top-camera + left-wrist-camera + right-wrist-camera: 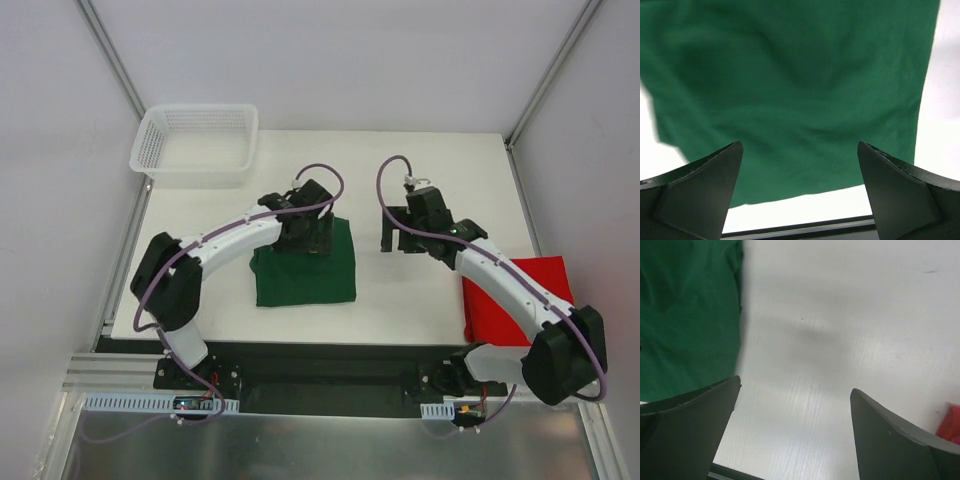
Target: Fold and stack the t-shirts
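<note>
Green folded, red waiting, no stack yet

Green t-shirt [303,268] lies left of centre on the table [400,310] as a compact, flat rectangle. It reads as folded, with some soft wrinkles showing in the left wrist view. Red t-shirt [488,318] sits at the table's right edge, partly under the right arm. It is flat and roughly square, but I cannot tell whether it counts as properly folded. The two shirts are well apart, with bare table between them.

Left gripper [305,235] hovers over the far edge of the green shirt with jaws spread wide and no cloth between them. Right gripper [400,235] hangs over bare table just right of the green shirt, also wide open and empty. The white mesh basket [150,140] at the far left corner holds nothing visible.

Judgement: roughly half done. The green fold looks finished. What is left is any folding the red shirt needs, then placing one shirt on the other. The red shirt is the likely next pickup.
</note>
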`<state>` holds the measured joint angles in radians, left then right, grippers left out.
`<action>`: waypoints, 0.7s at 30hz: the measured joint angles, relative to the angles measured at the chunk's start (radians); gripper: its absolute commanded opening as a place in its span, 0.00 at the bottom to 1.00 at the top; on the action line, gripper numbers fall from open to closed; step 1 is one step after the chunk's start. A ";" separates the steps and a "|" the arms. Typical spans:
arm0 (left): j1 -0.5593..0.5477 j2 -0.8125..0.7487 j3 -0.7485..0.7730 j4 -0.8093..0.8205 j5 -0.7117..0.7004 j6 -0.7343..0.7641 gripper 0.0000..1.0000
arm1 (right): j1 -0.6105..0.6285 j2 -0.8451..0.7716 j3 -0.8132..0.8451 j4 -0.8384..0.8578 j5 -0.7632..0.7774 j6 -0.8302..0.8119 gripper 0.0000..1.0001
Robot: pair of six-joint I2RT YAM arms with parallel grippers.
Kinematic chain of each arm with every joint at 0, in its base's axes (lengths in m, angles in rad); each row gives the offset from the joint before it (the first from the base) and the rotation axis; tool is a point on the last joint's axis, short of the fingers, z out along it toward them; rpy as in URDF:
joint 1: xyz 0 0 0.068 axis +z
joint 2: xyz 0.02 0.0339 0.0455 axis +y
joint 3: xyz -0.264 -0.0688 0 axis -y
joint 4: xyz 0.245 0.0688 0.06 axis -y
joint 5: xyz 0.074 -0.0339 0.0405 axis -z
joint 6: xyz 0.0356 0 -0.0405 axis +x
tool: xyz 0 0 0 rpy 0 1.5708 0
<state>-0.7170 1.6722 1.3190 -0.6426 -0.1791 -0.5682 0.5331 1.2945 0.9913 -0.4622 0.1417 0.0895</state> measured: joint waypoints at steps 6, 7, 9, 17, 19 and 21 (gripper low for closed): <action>-0.015 0.120 0.020 0.000 0.013 -0.027 0.99 | -0.105 -0.121 -0.058 -0.059 0.034 0.011 0.96; -0.014 0.123 0.019 0.003 0.012 -0.030 0.99 | -0.109 -0.142 -0.063 -0.076 0.039 0.012 0.96; -0.014 0.124 0.005 0.019 0.011 -0.038 0.99 | -0.116 -0.189 -0.067 -0.106 0.050 0.011 0.96; -0.001 0.163 -0.119 0.122 0.021 -0.073 0.99 | -0.169 -0.293 -0.072 -0.176 0.053 0.011 0.96; -0.001 0.146 -0.144 0.148 0.019 -0.076 0.99 | -0.174 -0.293 -0.073 -0.187 0.051 0.011 0.96; 0.006 0.131 -0.166 0.171 0.019 -0.077 0.99 | -0.175 -0.293 -0.073 -0.190 0.041 0.011 0.96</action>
<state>-0.7113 1.8034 1.1534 -0.4721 -0.1604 -0.6449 0.3580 1.0019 0.9184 -0.6521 0.1829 0.1009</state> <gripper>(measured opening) 0.992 0.961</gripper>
